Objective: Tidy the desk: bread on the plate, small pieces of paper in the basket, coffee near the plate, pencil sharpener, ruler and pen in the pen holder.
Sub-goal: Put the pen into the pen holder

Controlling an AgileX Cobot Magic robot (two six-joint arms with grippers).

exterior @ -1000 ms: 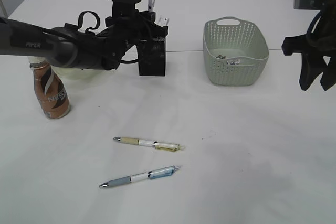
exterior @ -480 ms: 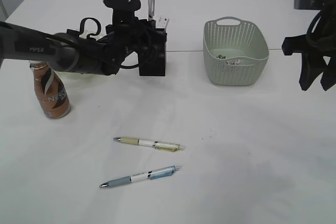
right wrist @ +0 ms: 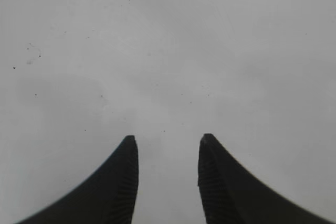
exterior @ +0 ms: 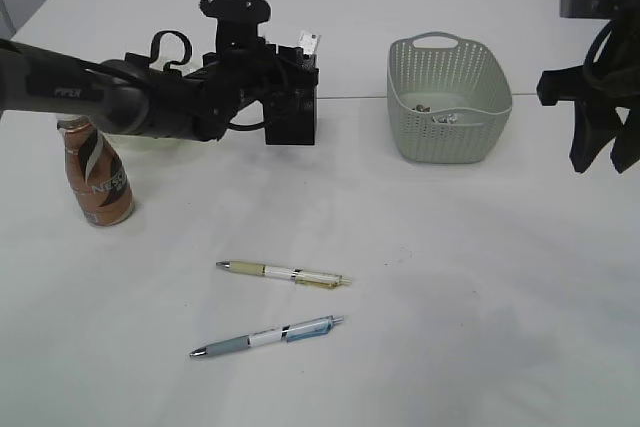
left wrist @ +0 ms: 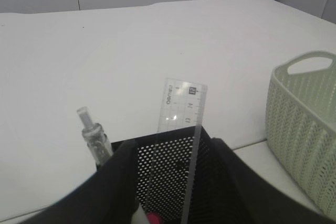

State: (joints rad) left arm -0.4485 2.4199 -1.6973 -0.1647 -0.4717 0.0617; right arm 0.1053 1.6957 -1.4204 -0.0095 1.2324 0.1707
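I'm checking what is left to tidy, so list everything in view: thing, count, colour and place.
desk: one, white, under everything.
pen holder: one, black mesh, back centre-left, at the left gripper.
ruler: one, clear, standing in the pen holder.
pen in the holder: one, clear-topped, standing beside the ruler.
loose pens: two on the desk in front, cream one behind, blue one nearer.
basket: one, pale green, back right, with small scraps inside.
coffee: one brown bottle, far left.
plate: pale green, mostly hidden behind the left arm.
left gripper: black, jaws apart astride the pen holder.
right gripper: black, open, empty, far right above the desk.
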